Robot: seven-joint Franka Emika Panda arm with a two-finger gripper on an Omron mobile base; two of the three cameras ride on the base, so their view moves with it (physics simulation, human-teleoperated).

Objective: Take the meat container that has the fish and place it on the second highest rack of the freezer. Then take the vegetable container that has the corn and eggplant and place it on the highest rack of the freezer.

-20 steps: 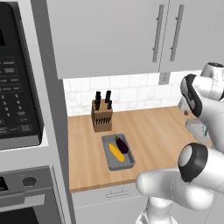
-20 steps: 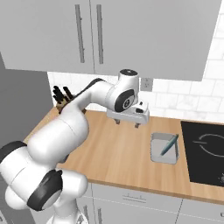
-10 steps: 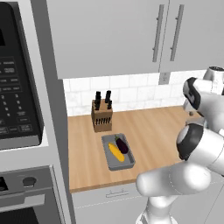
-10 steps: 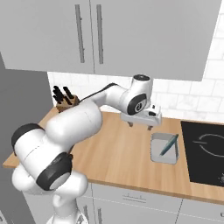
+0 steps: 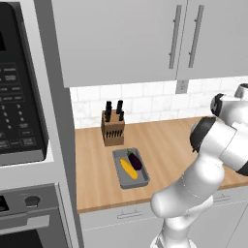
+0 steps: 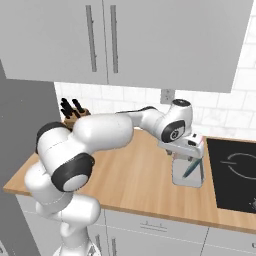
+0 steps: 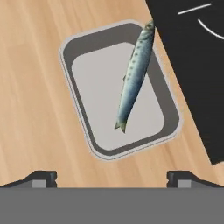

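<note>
Here, the scene by parts:
Gripper: the gripper (image 7: 112, 177) hung above the meat container (image 7: 120, 89), its jaws spread wide and holding nothing; in the hand view both dark fingertips (image 7: 41, 177) stood over bare wood, short of the tray's near rim.
Meat container: a grey rectangular tray with rounded corners, resting flat on the wooden counter (image 6: 135, 180), close beside the black cooktop (image 6: 235, 172); in the right base view the gripper (image 6: 187, 157) partly covered it.
Fish: the fish (image 7: 134, 74) lay slanted inside the tray, tail toward the middle of the floor, head resting up on the rim nearest the cooktop.
Vegetable container: a second grey tray, the vegetable container (image 5: 131, 167), sat on the counter well apart from the first, just in front of the knife block (image 5: 113, 128).
Corn and eggplant: the corn (image 5: 129, 168) and the eggplant (image 5: 135, 160) lay side by side in that tray, touching or nearly so.
Arm: it reached out over the counter, the hand pointing down.
Surroundings: grey wall cabinets (image 6: 100, 40) above, white tile behind, a black-glass wall oven (image 5: 19, 97) at the left of the left base view.
</note>
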